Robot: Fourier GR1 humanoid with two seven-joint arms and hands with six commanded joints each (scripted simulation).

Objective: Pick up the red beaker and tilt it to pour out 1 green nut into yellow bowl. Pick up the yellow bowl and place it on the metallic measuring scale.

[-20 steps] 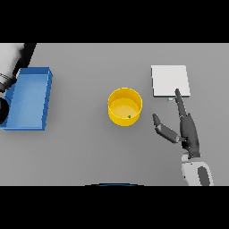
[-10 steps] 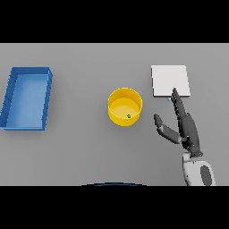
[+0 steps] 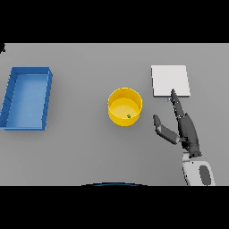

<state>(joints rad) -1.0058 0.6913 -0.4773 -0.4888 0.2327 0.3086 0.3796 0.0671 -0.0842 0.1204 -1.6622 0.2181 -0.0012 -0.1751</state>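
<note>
Reaching across the grey table, the robot's right hand sits between bowl and scale.

Right hand: the right hand (image 3: 185, 127) comes up from the lower right on a white and grey forearm, palm low over the table (image 3: 89, 147). Its fingers (image 3: 175, 99) run straight toward the far side, and the thumb (image 3: 162, 128) splays out to the left, toward the bowl. The hand is spread wide and holds nothing.

Fingertips: the longest fingertip overlaps the near edge of the scale in the head view; whether it actually touches the plate cannot be told.

Yellow bowl: the yellow bowl (image 3: 117, 117) stands upright near the middle of the table, just left of the thumb and apart from it. It rests on the table, not on the scale.

Green nut: one small green nut (image 3: 129, 116) lies inside the bowl, on its floor toward the right side.

Scale: the metallic measuring scale (image 3: 170, 79) is a pale square plate at the far right, beyond and to the right of the bowl, with nothing resting on its surface.

Blue tray: a blue tray (image 3: 46, 99) with raised walls lies at the left edge of the table, well apart from the bowl.

Left hand: only a small black part shows at the top left edge.
</note>
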